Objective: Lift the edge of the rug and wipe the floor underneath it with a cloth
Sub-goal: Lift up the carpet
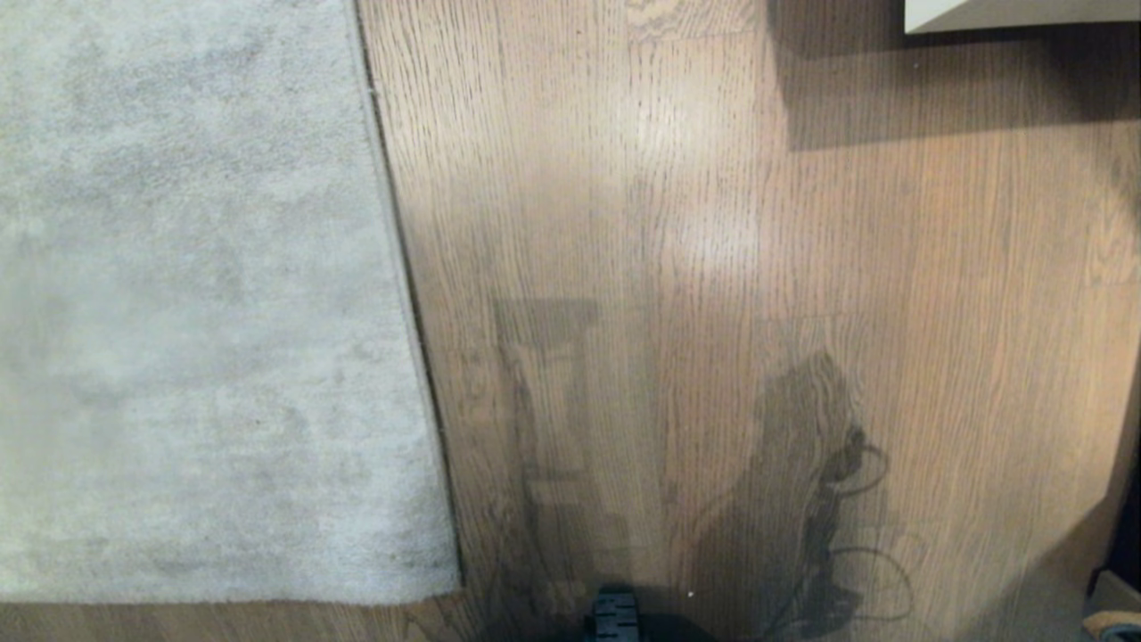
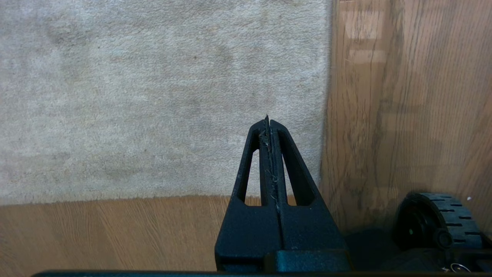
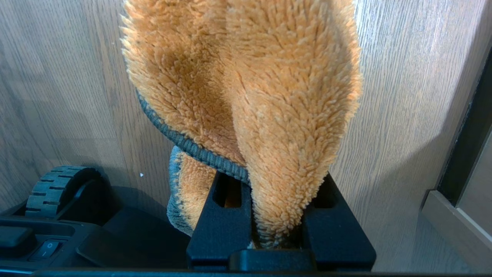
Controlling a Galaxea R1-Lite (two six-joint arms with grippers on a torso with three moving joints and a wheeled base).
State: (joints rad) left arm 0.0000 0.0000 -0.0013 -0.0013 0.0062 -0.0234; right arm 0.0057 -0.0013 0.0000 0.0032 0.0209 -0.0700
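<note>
The pale grey rug [image 1: 196, 294] lies flat on the left. Its rug edge [image 1: 406, 294] runs from far to near beside the brown oak floor [image 1: 713, 267]. Neither gripper shows in the head view. In the left wrist view my left gripper [image 2: 268, 122] is shut and empty, hanging above the rug [image 2: 153, 96] near its corner, close to the rug edge [image 2: 326, 115]. My right gripper [image 3: 277, 184] is shut on the fluffy orange cloth [image 3: 269, 96] with a grey hem, which bulges up out of the fingers and hides their tips. Bare floor [image 3: 403, 115] lies below it.
A white piece of furniture [image 1: 1016, 13] stands at the far right and casts a shadow on the floor. The base's black wheel [image 1: 615, 615] sits at the near edge, and a wheel [image 2: 438, 219] shows beside the rug corner. A dark frame [image 3: 465, 154] borders the floor by the right gripper.
</note>
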